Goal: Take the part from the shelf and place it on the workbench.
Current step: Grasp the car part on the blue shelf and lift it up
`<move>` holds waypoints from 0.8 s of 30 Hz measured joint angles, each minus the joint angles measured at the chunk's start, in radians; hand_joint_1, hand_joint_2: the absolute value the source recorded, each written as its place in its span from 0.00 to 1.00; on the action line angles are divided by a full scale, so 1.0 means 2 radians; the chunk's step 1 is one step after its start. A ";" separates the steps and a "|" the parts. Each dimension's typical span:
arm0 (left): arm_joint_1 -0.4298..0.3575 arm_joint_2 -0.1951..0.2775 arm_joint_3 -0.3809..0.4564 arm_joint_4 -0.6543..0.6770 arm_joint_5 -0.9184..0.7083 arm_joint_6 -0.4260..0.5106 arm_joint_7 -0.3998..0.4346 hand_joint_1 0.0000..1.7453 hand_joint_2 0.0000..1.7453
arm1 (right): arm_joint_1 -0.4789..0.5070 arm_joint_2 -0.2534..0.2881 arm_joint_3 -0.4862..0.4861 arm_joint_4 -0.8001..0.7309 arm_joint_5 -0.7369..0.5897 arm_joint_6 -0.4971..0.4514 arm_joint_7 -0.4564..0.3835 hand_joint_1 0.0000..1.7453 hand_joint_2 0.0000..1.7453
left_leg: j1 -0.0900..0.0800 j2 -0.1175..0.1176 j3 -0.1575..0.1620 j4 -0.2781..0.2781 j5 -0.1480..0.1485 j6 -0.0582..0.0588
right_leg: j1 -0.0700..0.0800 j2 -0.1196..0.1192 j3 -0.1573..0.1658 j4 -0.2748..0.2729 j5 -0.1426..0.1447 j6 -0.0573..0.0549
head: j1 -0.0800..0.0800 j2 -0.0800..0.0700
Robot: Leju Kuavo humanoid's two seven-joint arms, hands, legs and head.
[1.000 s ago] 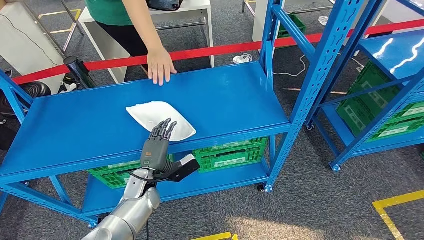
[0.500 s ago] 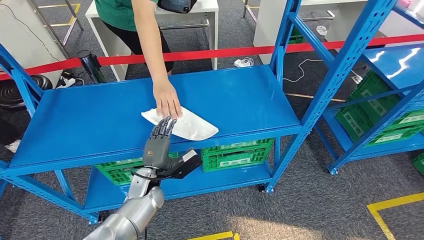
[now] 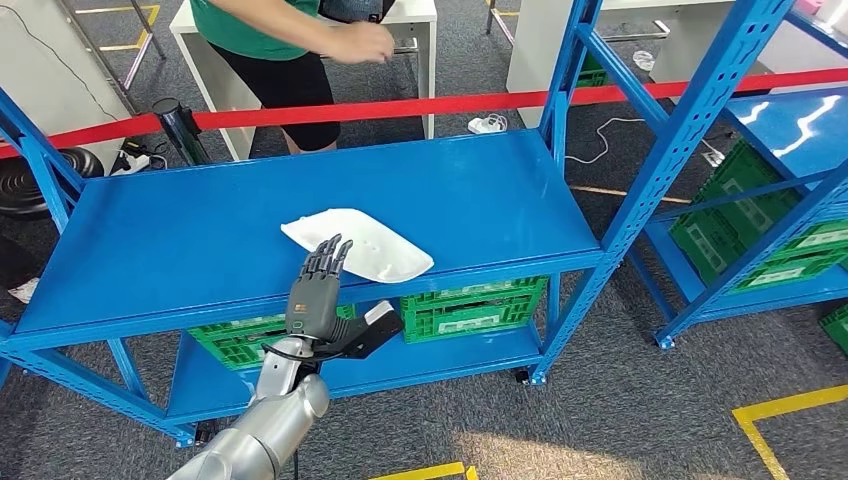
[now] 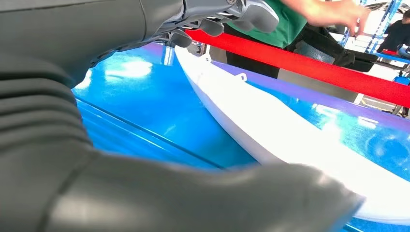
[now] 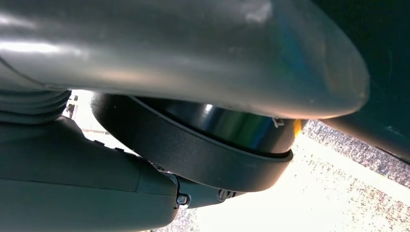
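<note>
Blue steel shelf (image 3: 200, 235): wide flat top deck on perforated blue uprights, with a lower deck beneath it. A second blue rack (image 3: 790, 110) of the same build stands to the right.

Green slatted crates (image 3: 465, 305): set on the lower deck of the shelf, under its front edge; what they contain cannot be told. More green crates (image 3: 760, 235) sit in the second rack, contents likewise unclear.

Red barrier band (image 3: 400, 106): stretched along behind the shelf's back edge, from a dark post at the back left.

Person (image 3: 270, 40): green top and dark trousers, standing behind the band, an arm held out to the side above a white table (image 3: 415, 25).

Part (image 3: 358, 244): white, flat, elongated shell with a pointed left end and a rounded right end, lying on the top deck near the front edge, about midway along it, set at a slant.

Left hand (image 3: 316, 285): at the front edge of the shelf, fingers straight and spread, thumb out to the side, holding nothing; fingertips (image 3: 330, 248) over the near edge of the part, contact not certain.

Right hand: its wrist view is too close to tell its state.

Floor (image 3: 600, 420): grey carpet with yellow tape marks.
</note>
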 joint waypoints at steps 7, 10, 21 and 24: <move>0.001 0.000 0.000 0.001 -0.006 0.004 -0.001 0.00 0.00 | 0.000 0.000 0.000 0.000 0.000 0.000 0.000 0.00 0.00 | 0.000 0.000 0.000 0.000 0.000 0.000 | 0.000 0.000 0.000 0.000 0.000 0.000 | 0.000 0.000; 0.001 0.000 -0.001 0.001 -0.006 -0.001 0.001 0.00 0.00 | 0.000 0.000 0.000 0.000 -0.001 -0.001 0.000 0.00 0.00 | 0.000 0.000 0.000 0.000 0.000 0.000 | 0.000 0.000 0.000 0.000 0.000 0.000 | 0.000 0.000; 0.001 0.002 -0.012 0.003 -0.012 -0.023 0.017 0.00 0.00 | 0.000 0.000 0.000 0.000 -0.003 -0.001 0.000 0.00 0.00 | -0.006 0.001 -0.005 0.001 -0.004 0.011 | -0.006 0.000 0.001 0.001 0.006 0.011 | 0.000 0.000; 0.001 0.001 -0.014 0.002 -0.014 -0.021 0.018 0.00 0.00 | 0.000 0.000 0.000 0.000 -0.003 -0.003 0.003 0.00 0.00 | -0.003 0.001 0.002 -0.004 -0.002 0.023 | -0.007 -0.001 -0.006 0.019 0.004 0.015 | 0.001 0.000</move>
